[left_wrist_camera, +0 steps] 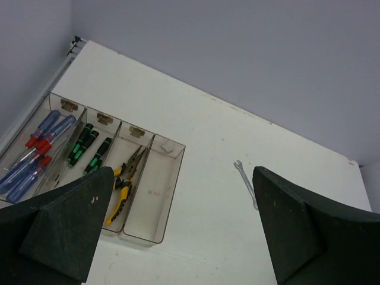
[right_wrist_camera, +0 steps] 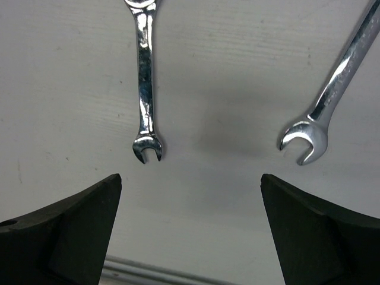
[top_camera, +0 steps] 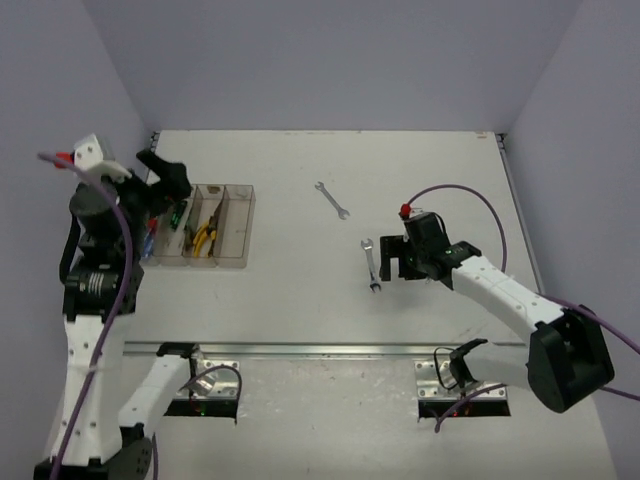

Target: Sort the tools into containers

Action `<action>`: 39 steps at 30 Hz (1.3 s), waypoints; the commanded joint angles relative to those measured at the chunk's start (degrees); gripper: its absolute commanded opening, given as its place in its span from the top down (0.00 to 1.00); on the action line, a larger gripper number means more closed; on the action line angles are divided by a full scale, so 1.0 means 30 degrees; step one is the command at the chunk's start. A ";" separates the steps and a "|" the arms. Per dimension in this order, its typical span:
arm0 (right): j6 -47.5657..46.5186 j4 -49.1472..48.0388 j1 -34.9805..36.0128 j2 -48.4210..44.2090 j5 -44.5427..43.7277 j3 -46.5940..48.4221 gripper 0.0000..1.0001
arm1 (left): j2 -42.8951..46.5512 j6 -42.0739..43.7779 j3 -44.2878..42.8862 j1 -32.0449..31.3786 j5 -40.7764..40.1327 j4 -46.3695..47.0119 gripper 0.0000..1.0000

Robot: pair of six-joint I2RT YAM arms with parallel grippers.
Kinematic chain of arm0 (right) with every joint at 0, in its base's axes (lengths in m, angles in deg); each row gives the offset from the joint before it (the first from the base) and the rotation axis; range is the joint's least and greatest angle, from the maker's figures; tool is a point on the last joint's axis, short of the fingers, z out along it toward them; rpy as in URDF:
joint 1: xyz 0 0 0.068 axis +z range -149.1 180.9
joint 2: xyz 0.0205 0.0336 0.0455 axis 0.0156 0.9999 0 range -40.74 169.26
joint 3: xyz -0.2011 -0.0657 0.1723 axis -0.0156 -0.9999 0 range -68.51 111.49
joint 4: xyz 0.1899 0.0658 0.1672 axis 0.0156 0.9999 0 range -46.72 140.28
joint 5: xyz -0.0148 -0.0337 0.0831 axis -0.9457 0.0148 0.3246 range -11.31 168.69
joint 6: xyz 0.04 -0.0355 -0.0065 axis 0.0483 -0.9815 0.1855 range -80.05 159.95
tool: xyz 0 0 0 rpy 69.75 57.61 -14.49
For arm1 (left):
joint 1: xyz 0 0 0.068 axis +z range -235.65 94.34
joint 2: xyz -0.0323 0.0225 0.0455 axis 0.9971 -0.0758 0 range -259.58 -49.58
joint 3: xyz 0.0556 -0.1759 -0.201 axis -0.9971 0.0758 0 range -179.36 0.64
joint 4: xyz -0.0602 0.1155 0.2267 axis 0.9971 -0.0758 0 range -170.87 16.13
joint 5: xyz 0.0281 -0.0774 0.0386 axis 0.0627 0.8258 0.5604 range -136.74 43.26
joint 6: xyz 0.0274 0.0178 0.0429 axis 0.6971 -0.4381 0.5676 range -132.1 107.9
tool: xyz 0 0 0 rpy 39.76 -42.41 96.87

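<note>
A row of clear containers (top_camera: 238,228) stands at the table's left. In the left wrist view the containers (left_wrist_camera: 173,190) hold blue and red screwdrivers (left_wrist_camera: 35,155) in the leftmost bin, green-black screwdrivers (left_wrist_camera: 83,145) beside them, then yellow-handled pliers (left_wrist_camera: 123,191). The rightmost bin holds nothing. My left gripper (top_camera: 168,185) hovers open over the bins' far left end, and in its wrist view the left gripper (left_wrist_camera: 183,176) is empty. One silver wrench (top_camera: 371,265) lies just left of my open right gripper (top_camera: 392,258). A second wrench (top_camera: 332,200) lies farther back. In the right wrist view, the nearer wrench and a third one lie ahead of the empty right gripper (right_wrist_camera: 190,179).
A metal rail (top_camera: 330,350) runs across the near side of the table in front of the arm bases. Grey walls close off the left, back and right. A purple cable (top_camera: 470,195) loops above the right arm.
</note>
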 commanded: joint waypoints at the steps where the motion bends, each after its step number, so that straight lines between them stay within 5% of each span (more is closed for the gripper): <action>1: 0.1469 0.1121 0.0140 0.3083 -0.0697 0.2722 0.01 | 0.2825 -0.0649 0.5826 -0.0032 0.1253 0.0311 0.00; 5: 0.1632 0.1897 0.1019 0.5690 -0.1043 0.4966 0.04 | 0.4594 -0.0863 0.7323 -0.0061 -0.0754 -0.0041 0.00; 15: 0.1869 0.3528 0.1794 1.1772 -0.1765 0.8935 0.28 | 0.6330 -0.0429 0.8894 -0.1146 0.1557 0.1544 0.00; 27: 0.1532 0.4833 0.1913 1.6205 -0.1460 1.0892 0.97 | 0.6453 -0.0371 0.9011 -0.2812 0.1844 0.1719 0.00; 39: 0.1362 0.3603 0.2359 1.2902 0.0333 0.9759 1.00 | 0.5889 0.0244 0.8982 -0.3016 0.4200 0.2188 0.00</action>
